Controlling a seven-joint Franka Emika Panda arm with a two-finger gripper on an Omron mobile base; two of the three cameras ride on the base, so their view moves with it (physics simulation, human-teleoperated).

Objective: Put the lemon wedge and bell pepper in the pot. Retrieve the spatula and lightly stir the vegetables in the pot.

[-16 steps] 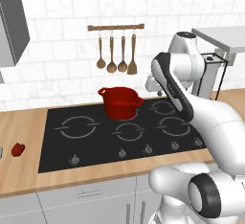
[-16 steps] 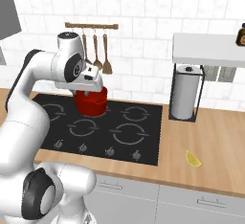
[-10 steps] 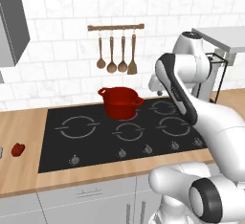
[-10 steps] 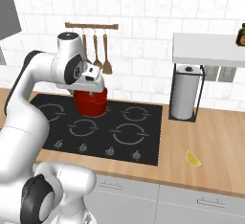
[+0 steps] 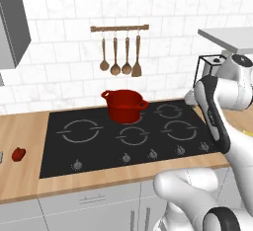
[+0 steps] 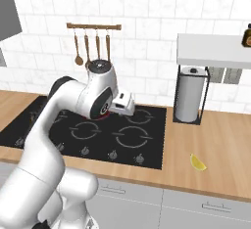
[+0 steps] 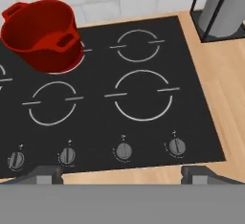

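My tool (image 7: pixel 122 173) hangs released above the hob's front edge. The pot (image 5: pixel 124 105) sits at the hob's back, the bell pepper (image 5: pixel 18 154) near the tabletop's left end, the lemon wedge (image 6: pixel 197 162) near its right front edge.

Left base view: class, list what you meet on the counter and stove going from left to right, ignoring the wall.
bell pepper → left front burner ring → pot → right rear burner ring → robot arm
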